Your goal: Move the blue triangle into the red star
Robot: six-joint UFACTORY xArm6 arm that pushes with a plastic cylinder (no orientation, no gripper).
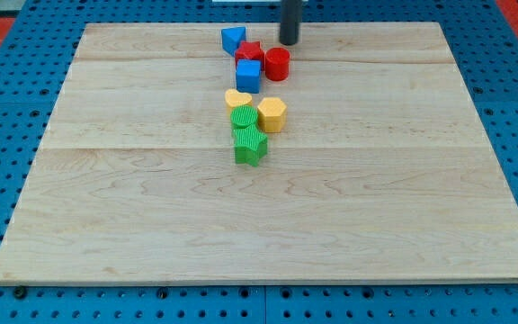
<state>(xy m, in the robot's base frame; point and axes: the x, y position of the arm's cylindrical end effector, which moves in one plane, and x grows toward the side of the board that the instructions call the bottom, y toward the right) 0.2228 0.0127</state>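
While my tip (pixel 290 41) has no claw and grips nothing, it stands just beyond the red cylinder (pixel 277 64), right of the red star (pixel 250 51), which the blue triangle (pixel 233 39) touches on its upper left

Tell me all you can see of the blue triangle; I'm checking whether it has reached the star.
The blue triangle is a small, solid-looking block, lying flat near the board's top edge, left of centre. Its lit top face is paler than its darker sides. Its lower right corner appears to touch or nearly touch the red star, which sits just right and below it. My tip stands to the view's right, apart from it, beyond the star.
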